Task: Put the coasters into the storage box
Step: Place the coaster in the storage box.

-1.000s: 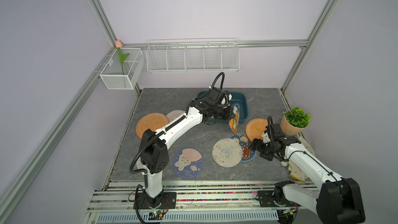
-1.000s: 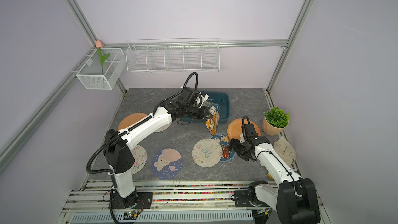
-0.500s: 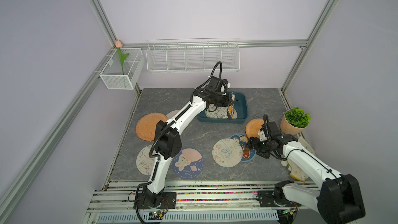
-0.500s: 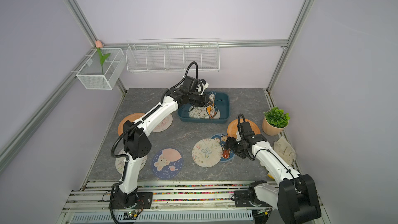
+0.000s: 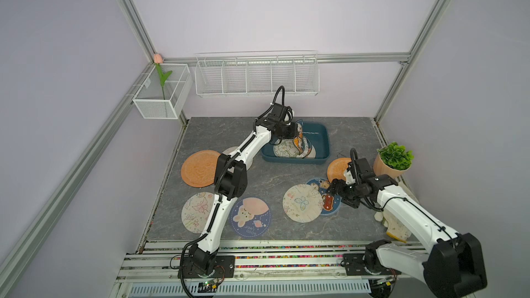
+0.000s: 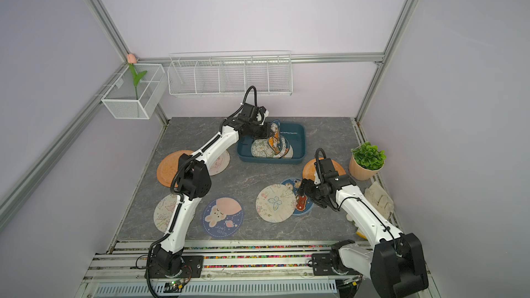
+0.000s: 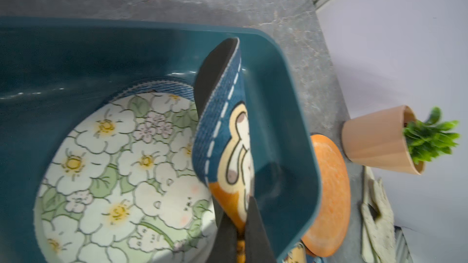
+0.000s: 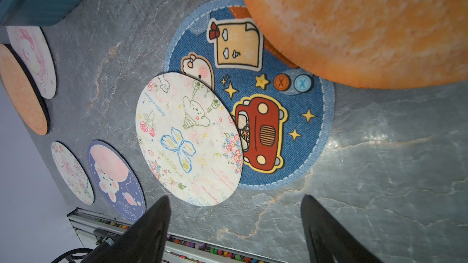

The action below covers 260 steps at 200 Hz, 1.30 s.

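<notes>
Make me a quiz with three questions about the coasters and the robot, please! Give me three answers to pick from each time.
1. What is the left hand doing?
A) hanging open and empty
B) shut on nothing
C) shut on the blue bunny coaster

2. How many plain orange coasters can you see?
A) two
B) four
C) none

3. Where is the flower coaster?
A) pinched in the left hand
B) inside the storage box
C) under an orange coaster

Answers:
1 C: the left wrist view shows it pinching that coaster's edge over the box.
2 A: a top view shows only one more.
3 B: the box's teal walls stand around it.
</notes>
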Available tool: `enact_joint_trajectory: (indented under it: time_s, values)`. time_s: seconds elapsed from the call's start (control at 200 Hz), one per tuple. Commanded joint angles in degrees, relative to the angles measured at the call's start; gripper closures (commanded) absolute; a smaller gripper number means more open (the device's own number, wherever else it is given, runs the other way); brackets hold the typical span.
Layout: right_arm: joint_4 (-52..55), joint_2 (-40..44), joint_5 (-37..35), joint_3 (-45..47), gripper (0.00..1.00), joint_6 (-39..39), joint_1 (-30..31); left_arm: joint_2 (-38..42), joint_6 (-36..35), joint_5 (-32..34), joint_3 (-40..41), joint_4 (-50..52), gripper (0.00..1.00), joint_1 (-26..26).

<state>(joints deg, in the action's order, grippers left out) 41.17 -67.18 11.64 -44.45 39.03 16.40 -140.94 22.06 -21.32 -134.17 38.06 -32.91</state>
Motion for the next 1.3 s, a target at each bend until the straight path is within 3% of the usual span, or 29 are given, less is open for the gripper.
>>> enact_joint_trajectory:
  time_s: [0.0,0.16,0.335,0.41,0.515,0.92,1.14,1.295]
  values:
    - [2.1,0.4,-0.7,-1.3,0.17,0.7,0.6,-1.4,-2.5,5.3,-0.8,0.8,1.0,1.4]
    - [1.8,0.6,-0.7,-1.0,0.17,0.8,0.7,-0.3,-4.5,12.2,1.1,3.5,1.0,2.2]
    - [0.7,0.1,-0.4,-0.5,0.17,0.8,0.7,2.3,-5.3,18.1,4.3,5.0,0.46,2.2]
    - [0.2,-0.4,-0.3,-0.6,0.16,0.6,0.9,4.1,-5.0,19.2,6.7,4.5,0.34,2.2]
    - [-0.2,-1.2,-0.1,-1.1,0.16,0.0,0.9,7.8,-4.5,19.8,11.7,2.0,0.25,2.1]
    - [-1.1,-5.2,2.3,-4.3,0.16,-6.2,0.9,24.5,-0.8,14.6,32.8,-9.5,0.22,1.5]
    - [-0.9,-9.6,5.2,-7.9,0.16,-11.5,1.0,37.7,5.1,11.7,53.3,-17.5,0.22,-0.4]
    - [-0.9,-11.6,6.9,-8.3,0.16,-14.1,1.0,45.7,8.3,13.4,65.1,-20.5,0.23,-4.1]
